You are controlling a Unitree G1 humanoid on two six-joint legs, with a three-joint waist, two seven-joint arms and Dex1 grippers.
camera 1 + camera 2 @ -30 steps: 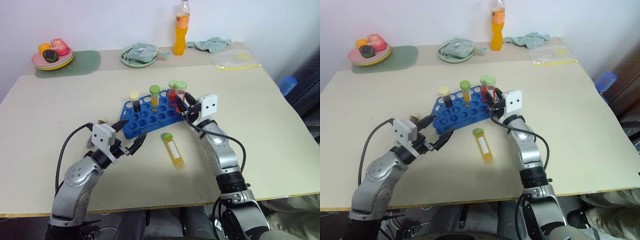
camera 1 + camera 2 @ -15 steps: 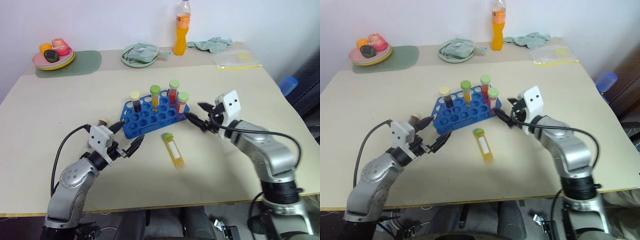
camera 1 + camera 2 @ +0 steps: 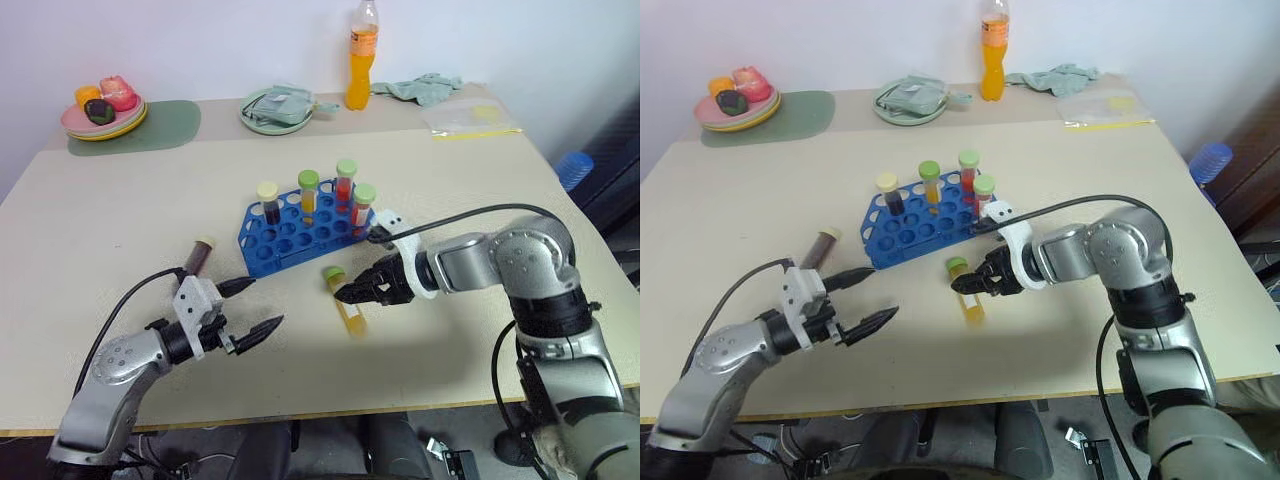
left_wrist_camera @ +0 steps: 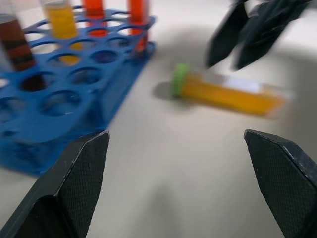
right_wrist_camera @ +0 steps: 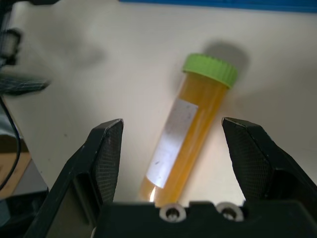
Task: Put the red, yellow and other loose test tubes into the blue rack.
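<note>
The blue rack [image 3: 262, 262] stands mid-table with several capped tubes upright in it, among them a red one [image 3: 346, 183] and a yellow one [image 3: 309, 193]. A loose yellow test tube [image 3: 345, 300] with a green cap lies just in front of the rack. My right gripper [image 3: 352, 293] hangs open over it, one finger [image 5: 106, 148] on each side of the tube [image 5: 185, 124], not touching. A dark loose tube [image 3: 198, 255] with a beige cap lies left of the rack. My left gripper [image 3: 260, 303] is open and empty, near that dark tube, pointing toward the rack [image 4: 59, 94].
Along the far edge are a plate of fruit [image 3: 103, 110] on a green mat, a plate with a cloth [image 3: 278, 108], an orange bottle [image 3: 363, 55], a green rag [image 3: 425, 88] and a plastic bag [image 3: 470, 118]. The table's near edge runs close behind both arms.
My right gripper left a green-capped tube standing in the rack, opened, pulled back and turned down over the lying yellow tube. My left gripper drew back from the rack toward the near edge.
</note>
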